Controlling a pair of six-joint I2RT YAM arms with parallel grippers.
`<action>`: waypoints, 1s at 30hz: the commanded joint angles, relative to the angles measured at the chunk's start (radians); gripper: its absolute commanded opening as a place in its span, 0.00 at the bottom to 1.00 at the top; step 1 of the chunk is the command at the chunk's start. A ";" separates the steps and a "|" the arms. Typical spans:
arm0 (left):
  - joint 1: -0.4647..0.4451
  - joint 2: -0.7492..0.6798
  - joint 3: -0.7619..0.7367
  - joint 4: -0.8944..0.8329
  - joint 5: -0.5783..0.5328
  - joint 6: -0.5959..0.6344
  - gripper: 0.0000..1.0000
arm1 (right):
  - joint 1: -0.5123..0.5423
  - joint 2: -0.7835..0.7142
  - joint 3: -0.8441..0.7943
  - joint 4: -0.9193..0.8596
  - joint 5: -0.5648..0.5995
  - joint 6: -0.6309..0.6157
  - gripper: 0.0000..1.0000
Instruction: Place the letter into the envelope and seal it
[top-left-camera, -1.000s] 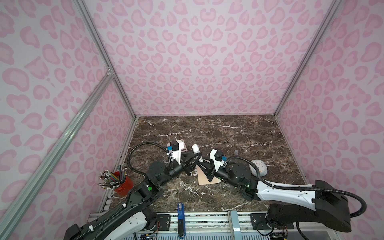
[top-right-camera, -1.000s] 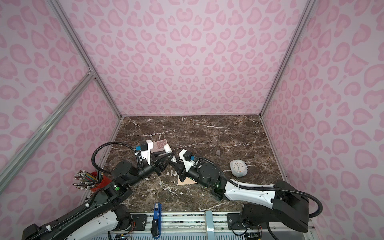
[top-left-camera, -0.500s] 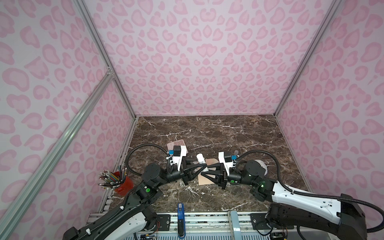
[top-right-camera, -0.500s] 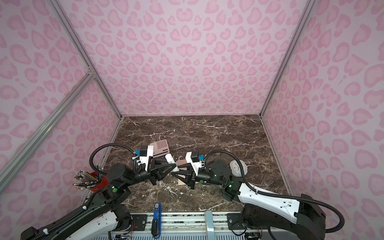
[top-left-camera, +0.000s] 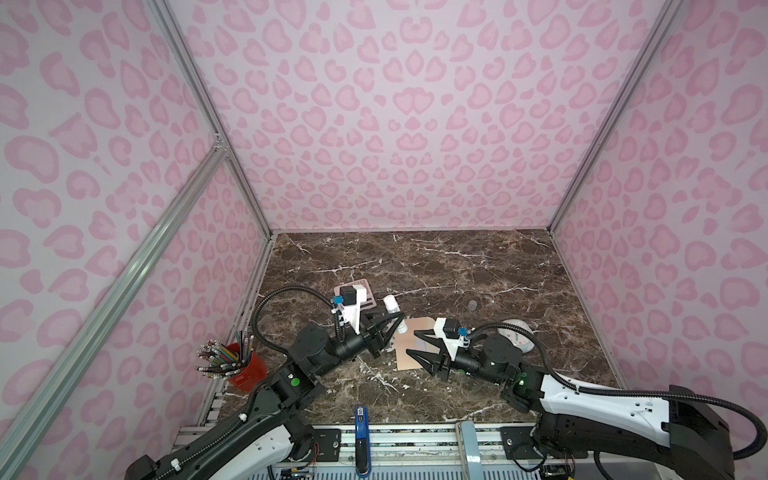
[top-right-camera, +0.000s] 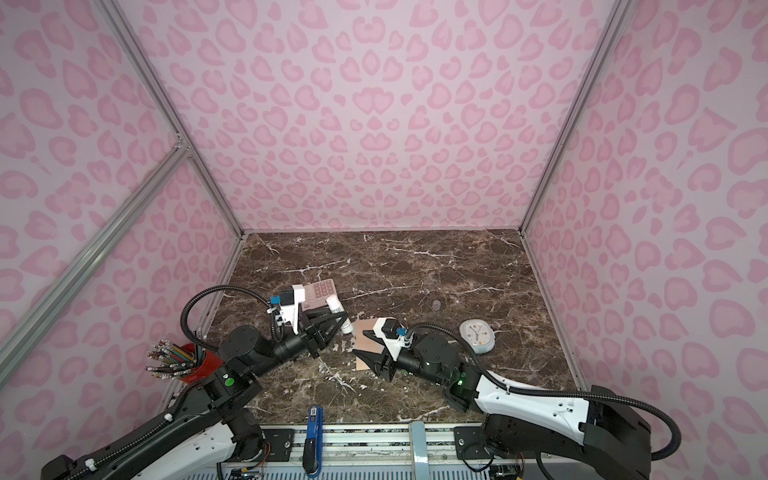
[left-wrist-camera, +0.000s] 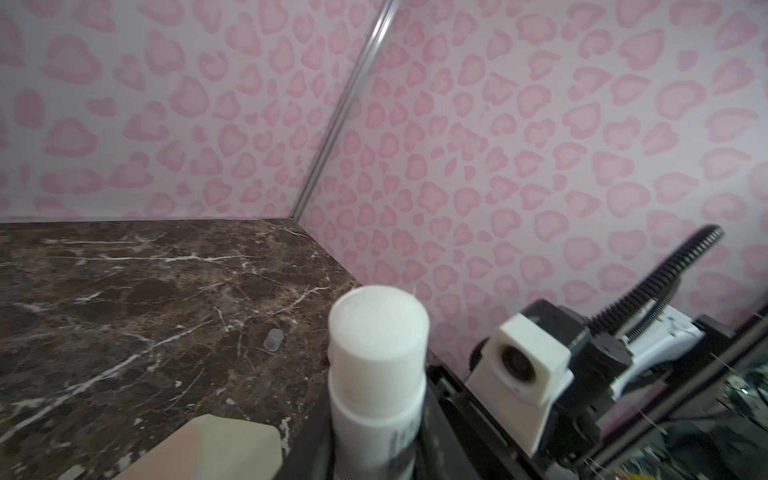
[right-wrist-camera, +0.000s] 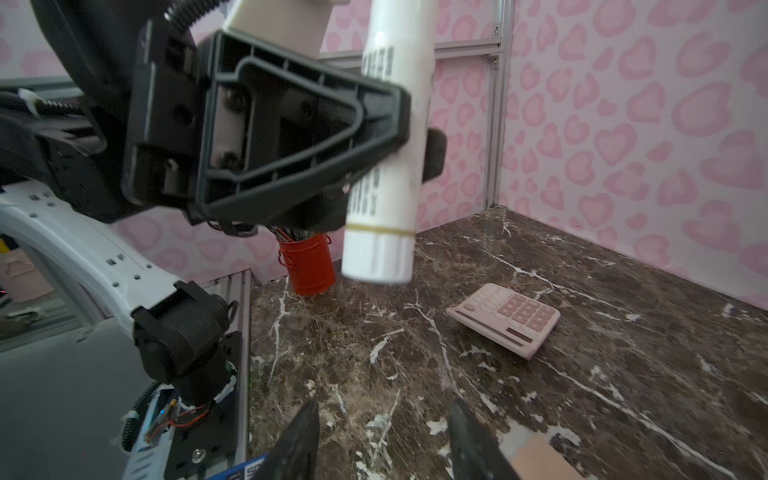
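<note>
The peach envelope (top-left-camera: 402, 361) (top-right-camera: 368, 343) lies flat on the marble table between my two grippers; its cream flap (left-wrist-camera: 224, 440) shows in the left wrist view. The letter is hidden from every view. My left gripper (top-left-camera: 395, 324) (top-right-camera: 343, 322) is shut on a white glue stick (top-left-camera: 392, 313) (left-wrist-camera: 378, 361) (right-wrist-camera: 390, 137), held above the envelope's left edge. My right gripper (top-left-camera: 412, 342) (top-right-camera: 360, 342) (right-wrist-camera: 384, 405) hovers open and empty over the envelope, its fingers pointing left toward the stick.
A small clear cap (top-left-camera: 472, 306) (left-wrist-camera: 273, 338) stands behind the envelope. A pink calculator (top-right-camera: 320, 289) (right-wrist-camera: 505, 318) lies at back left, a white clock (top-left-camera: 517, 332) at right, a red pencil cup (top-left-camera: 245, 365) at left, and a blue stapler (top-left-camera: 361, 432) on the front rail.
My right gripper has opened, let go at the glue stick and drawn back to the right. My left gripper keeps its hold on the stick.
</note>
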 joint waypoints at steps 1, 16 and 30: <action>0.000 -0.004 0.000 0.005 -0.216 -0.012 0.04 | 0.036 0.037 -0.027 0.185 0.206 -0.095 0.52; 0.001 0.059 0.010 0.015 -0.329 -0.053 0.04 | 0.154 0.384 0.109 0.512 0.552 -0.325 0.48; -0.002 0.102 0.007 0.055 -0.302 -0.072 0.04 | 0.153 0.557 0.209 0.629 0.577 -0.363 0.41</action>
